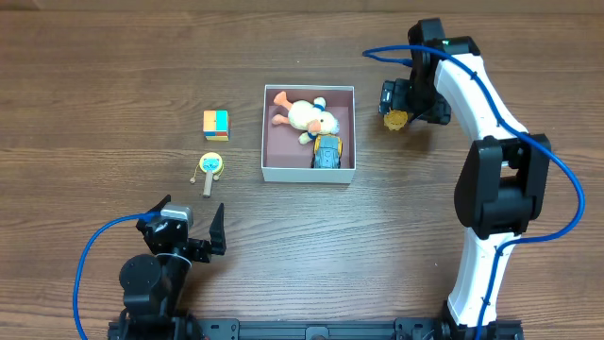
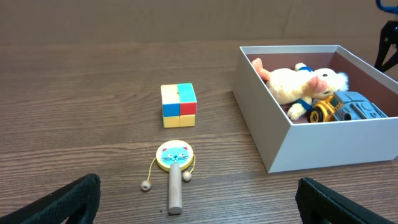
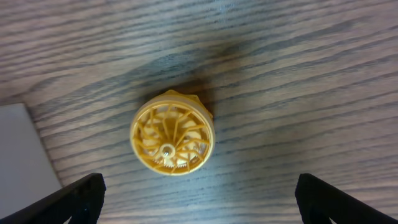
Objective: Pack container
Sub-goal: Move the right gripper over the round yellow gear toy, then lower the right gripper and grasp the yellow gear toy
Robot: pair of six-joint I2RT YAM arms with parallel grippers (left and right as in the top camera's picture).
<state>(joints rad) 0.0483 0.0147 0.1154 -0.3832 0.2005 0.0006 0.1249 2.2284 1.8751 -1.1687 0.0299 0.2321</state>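
The container (image 1: 269, 142) is a square white box with a mauve inside at the table's middle; it also shows in the left wrist view (image 2: 311, 146). It holds a plush duck (image 1: 307, 115) and a blue and yellow toy car (image 1: 327, 151). A yellow gear wheel (image 1: 395, 120) lies on the table right of the box, and in the right wrist view (image 3: 172, 132) it sits just ahead of my open, empty right gripper (image 3: 198, 199). A colored cube (image 1: 215, 124) and a cat-face rattle drum (image 1: 209, 171) lie left of the box. My left gripper (image 1: 189, 231) is open and empty near the front edge.
The wood table (image 1: 113, 76) surrounds everything. A corner of the box wall shows at the left of the right wrist view (image 3: 18, 155). The right arm (image 1: 491, 179) reaches along the right side.
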